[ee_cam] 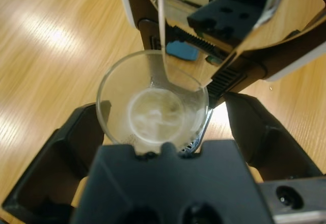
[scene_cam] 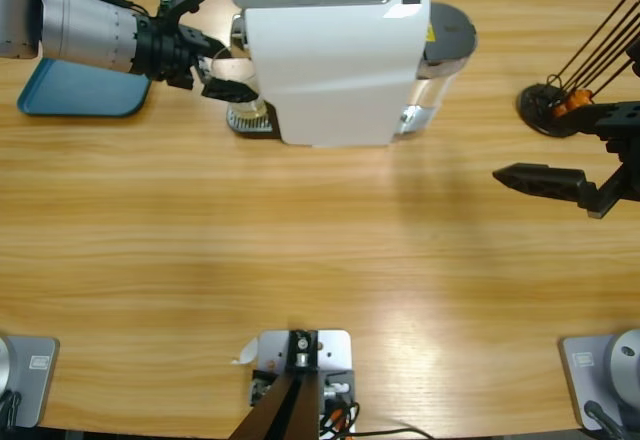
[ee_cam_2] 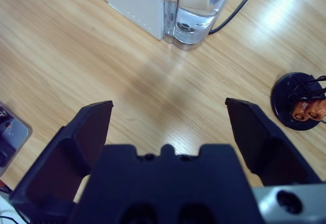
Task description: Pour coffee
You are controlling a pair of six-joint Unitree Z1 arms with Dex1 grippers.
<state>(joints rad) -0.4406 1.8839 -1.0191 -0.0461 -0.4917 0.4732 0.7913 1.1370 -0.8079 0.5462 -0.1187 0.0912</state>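
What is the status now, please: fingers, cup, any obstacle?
Left gripper open around glass cup under coffee machine spout. Pale liquid shallow in cup. Right gripper open, empty. Nothing blocking.

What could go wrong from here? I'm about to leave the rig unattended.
1. The left claw straddles the clear cup with both jaws apart from its wall; closing off-centre could tip it and spill the pale coffee.
2. The cup sits right under the chrome spout of the white coffee machine; lifting straight up could knock its rim.
3. The right claw hangs open far away, so it could not steady anything.
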